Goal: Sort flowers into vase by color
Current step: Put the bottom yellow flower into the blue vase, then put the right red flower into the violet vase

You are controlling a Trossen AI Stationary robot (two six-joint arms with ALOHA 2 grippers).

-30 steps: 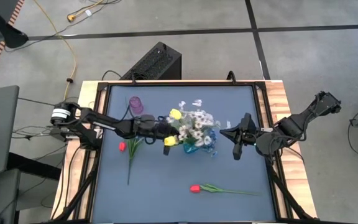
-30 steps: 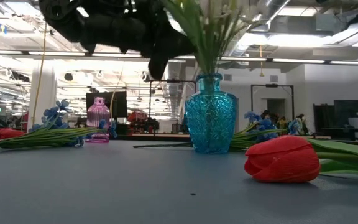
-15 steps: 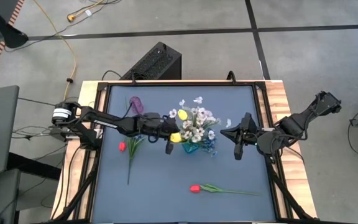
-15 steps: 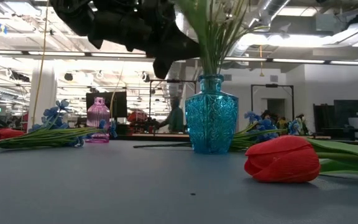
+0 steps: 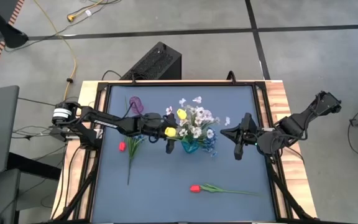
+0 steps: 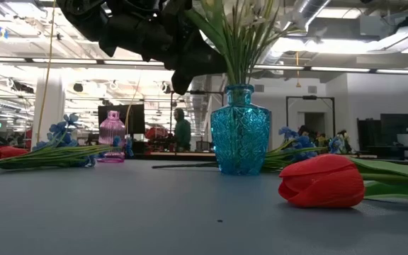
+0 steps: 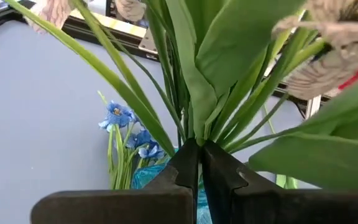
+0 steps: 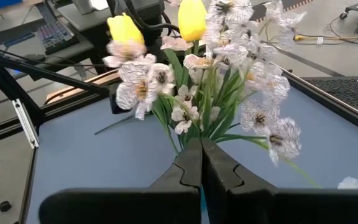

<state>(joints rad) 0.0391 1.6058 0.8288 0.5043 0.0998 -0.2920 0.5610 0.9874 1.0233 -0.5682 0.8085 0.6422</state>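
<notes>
**Flower sorting: status at the blue vase**

Reaching in from the left edge of the surface (image 5: 229, 186), the left end effector (image 5: 168, 140) is positioned just beside the bouquet, above the blue vase (image 6: 240, 130). Its wrist view shows the fingers pressed together with green stems and leaves directly ahead; whether a stem is pinched between them cannot be told. The right end effector (image 5: 237, 144) sits near the right edge, close beside the bouquet, fingers pressed together and holding nothing.

The blue vase stands upright near the centre of the surface. It contains white small-blossom sprigs (image 5: 197, 123) and two yellow tulips (image 8: 192, 19), with heads raised above the neck. Blue sprigs (image 7: 129, 127) lie flat on the surface beside the vase base.

A small pink vase (image 6: 111, 137) stands upright toward the far left corner, with no flowers visible in it. Between it and the left edge lies a red tulip (image 5: 122, 147), stem running toward the near edge. A second red tulip (image 5: 194, 188) lies near the near edge, its stem pointing toward the right edge.

A person (image 6: 182, 131) is visible in the room beyond the surface.
</notes>
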